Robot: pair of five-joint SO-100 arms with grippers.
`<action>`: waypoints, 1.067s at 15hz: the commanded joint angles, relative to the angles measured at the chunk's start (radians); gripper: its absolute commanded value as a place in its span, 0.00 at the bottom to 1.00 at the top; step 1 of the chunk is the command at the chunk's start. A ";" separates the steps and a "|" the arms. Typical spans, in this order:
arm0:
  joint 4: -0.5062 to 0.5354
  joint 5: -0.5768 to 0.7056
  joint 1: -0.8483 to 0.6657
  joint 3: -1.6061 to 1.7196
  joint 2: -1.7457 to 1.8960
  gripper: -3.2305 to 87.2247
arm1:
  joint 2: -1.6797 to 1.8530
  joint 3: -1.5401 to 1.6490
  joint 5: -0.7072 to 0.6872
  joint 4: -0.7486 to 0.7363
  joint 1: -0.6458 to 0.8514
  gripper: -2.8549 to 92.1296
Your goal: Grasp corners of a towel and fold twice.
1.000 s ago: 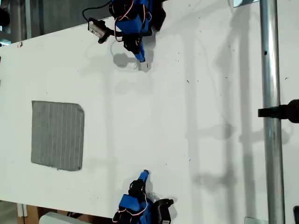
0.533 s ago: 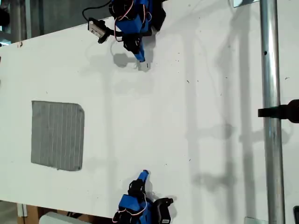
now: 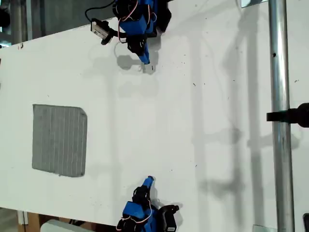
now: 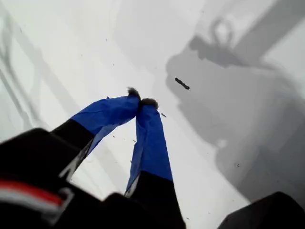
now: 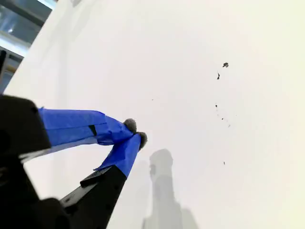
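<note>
While the towel [image 3: 59, 140] lies flat on the white tabletop [image 3: 193, 121], close to that tabletop's edge at the exterior view's left, both arms sit well apart from it. It shows as a gray rectangle with thin pale stripes, its corners lying flat, with nothing touching it. In the first wrist view my first gripper [image 4: 141, 101] has its blue-taped fingers [image 4: 151, 143] pressed tip to tip, nothing between them, over bare tabletop crossed by gray shadows and one small dark mark [image 4: 182, 84]. In the second wrist view my second gripper [image 5: 136, 132] likewise has its fingers [image 5: 121, 152] meeting at the tips, holding nothing, above bare tabletop with a few dark specks [image 5: 224, 66]. The exterior view shows one arm [image 3: 136, 26] at the tabletop's far edge and another arm [image 3: 142, 208] at its near edge; I cannot tell from the wrist views which is which. A metal pole [image 3: 280, 116] stands at the exterior view's right.
</note>
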 commanded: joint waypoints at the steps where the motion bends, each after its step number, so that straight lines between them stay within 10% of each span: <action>1: 0.005 -0.005 -0.008 0.006 0.006 0.01 | -0.006 -0.012 -0.017 0.006 -0.014 0.03; 11: 0.087 -0.149 0.011 -0.265 -0.041 0.00 | -0.034 -0.160 -0.034 -0.051 -0.064 0.03; 16: 0.075 -0.060 -0.080 -0.601 -0.443 0.00 | -0.666 -0.620 -0.278 -0.179 0.032 0.03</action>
